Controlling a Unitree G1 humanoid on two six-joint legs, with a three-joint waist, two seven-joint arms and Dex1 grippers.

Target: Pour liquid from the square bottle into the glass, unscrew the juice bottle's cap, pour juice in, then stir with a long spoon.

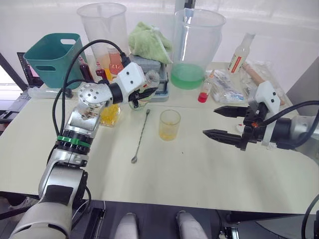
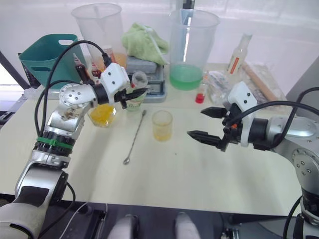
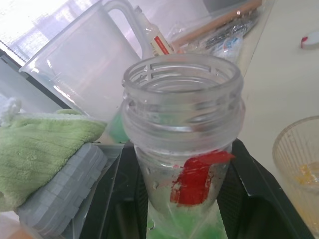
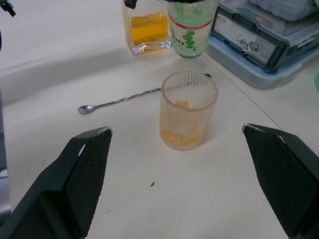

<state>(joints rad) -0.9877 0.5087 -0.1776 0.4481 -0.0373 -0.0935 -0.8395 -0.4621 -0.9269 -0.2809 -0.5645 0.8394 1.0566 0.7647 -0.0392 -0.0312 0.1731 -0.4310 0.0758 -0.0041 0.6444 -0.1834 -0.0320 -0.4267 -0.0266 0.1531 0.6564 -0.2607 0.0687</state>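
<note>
Juice bottle (image 2: pixel 135 94) is standing upright at the back of the white table (image 1: pixel 199 169), just beside the square bottle (image 2: pixel 101 113) of yellow-orange liquid, and its neck is showing open, with no cap on it, in the left wrist view. Left gripper (image 2: pixel 133 92) is clamping its two black fingers around the bottle's upper body, one on each side. Frosted glass (image 1: pixel 169 124) is sitting near the middle of the table, holding a little yellow liquid at its bottom. Long spoon (image 1: pixel 141 136) is lying flat on the table between the glass and the bottles, its small bowl pointing toward the robot. Right gripper (image 1: pixel 225 122) is hovering above the table to the right of the glass, apart from it, with its fingers spread wide and holding nothing.
</note>
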